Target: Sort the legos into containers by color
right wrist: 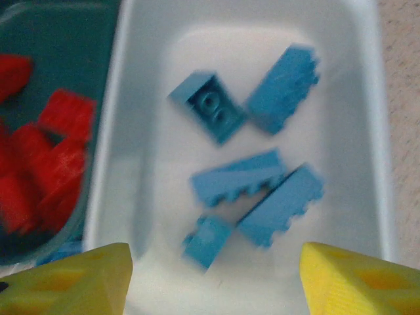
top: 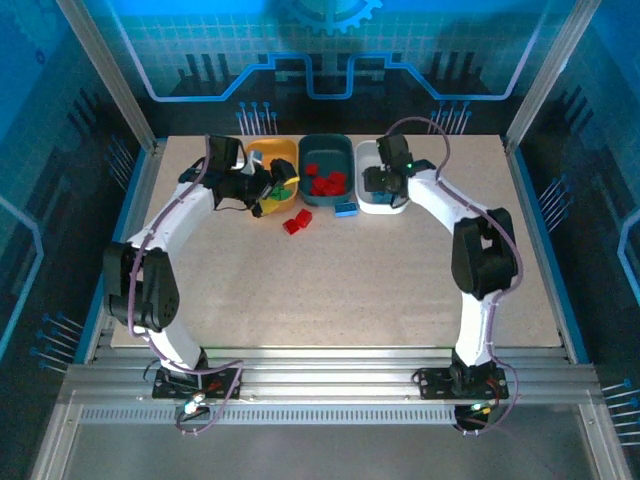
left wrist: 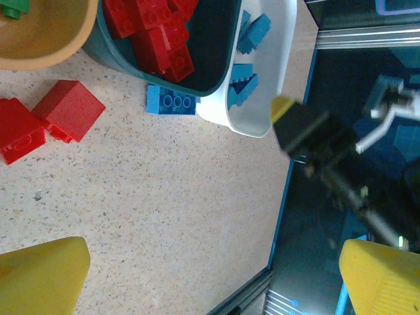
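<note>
My right gripper hangs open over the white tub, its yellow fingertips wide apart with nothing between them. Several blue legos lie in that tub, and a small one is blurred just below my jaws. The teal tub holds red legos. The orange-yellow tub holds a green lego. My left gripper is open and empty above the orange-yellow tub. Two red legos and one blue lego lie on the table in front of the tubs.
The three tubs stand side by side at the back middle of the table. The right arm reaches across beside the white tub. A metal frame and blue walls surround the table.
</note>
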